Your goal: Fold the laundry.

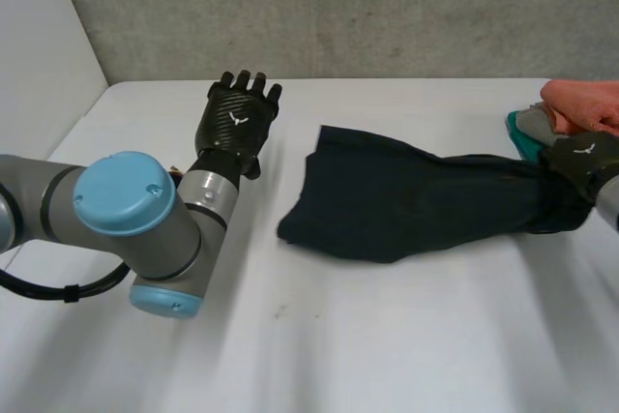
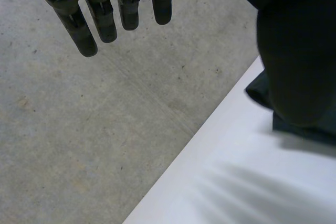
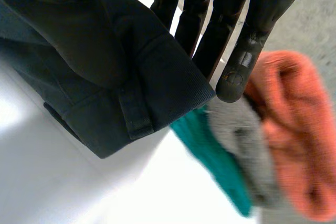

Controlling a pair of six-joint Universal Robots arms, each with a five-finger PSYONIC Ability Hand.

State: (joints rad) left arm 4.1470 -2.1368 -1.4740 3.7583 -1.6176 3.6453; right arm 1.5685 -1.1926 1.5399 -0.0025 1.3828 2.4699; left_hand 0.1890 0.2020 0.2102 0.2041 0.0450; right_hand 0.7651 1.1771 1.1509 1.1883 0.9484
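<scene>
A rough grey concrete wall [image 1: 387, 7] closes the room at 12 o'clock, and a smooth pale panel [image 1: 39, 36] meets it at 10 o'clock. Below them the white table [image 1: 387, 336] runs from its far edge at the foot of the wall down to 6 o'clock, matte and bare across its near half.

The dark garment [image 1: 406, 200] lies on the table from the middle out to 3 o'clock. Its wide end is rumpled near the centre and it narrows towards the right hand.

The left arm [image 1: 126, 210] comes in from 9 o'clock, its light-blue cap uppermost. The left hand [image 1: 237, 123] is at 11 o'clock of the garment, apart from it, palm down over bare table. Its fingers [image 2: 84, 30] are straight, slightly spread, and hold nothing.

A small pile sits at the table's edge at 2 o'clock: an orange cloth [image 1: 580, 103] on top, a grey cloth [image 3: 247, 145] under it and a teal cloth [image 1: 517, 128] lowest.

The right hand [image 1: 580, 160] is at 3 o'clock, just beside the pile, on the garment's narrow end. Its fingers [image 3: 252, 30] are straight and close together, and the waistband is pinched against them from the thumb side, raised off the table. A belt loop [image 3: 134, 111] shows on that band.
</scene>
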